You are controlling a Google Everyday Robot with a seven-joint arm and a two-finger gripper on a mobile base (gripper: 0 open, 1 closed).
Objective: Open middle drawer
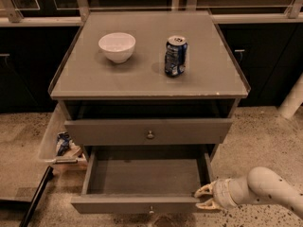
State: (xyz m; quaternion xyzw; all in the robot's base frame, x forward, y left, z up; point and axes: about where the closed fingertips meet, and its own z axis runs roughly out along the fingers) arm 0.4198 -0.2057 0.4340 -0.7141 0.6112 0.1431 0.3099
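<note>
the middle drawer sits pulled well out, low in view. gripper is at its right front corner, jaws spread, pinching nothing. if you swing left when backing off, you'll prob clip the front & shove it shut or skew it.

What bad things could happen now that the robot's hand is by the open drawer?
1. The gripper sits at the front right corner of the middle drawer; a nudge might push it back shut.
2. That drawer is far out; pulling more might bring it right out.
3. A hard bump could shake the cabinet and tip the soda can standing on top.
</note>
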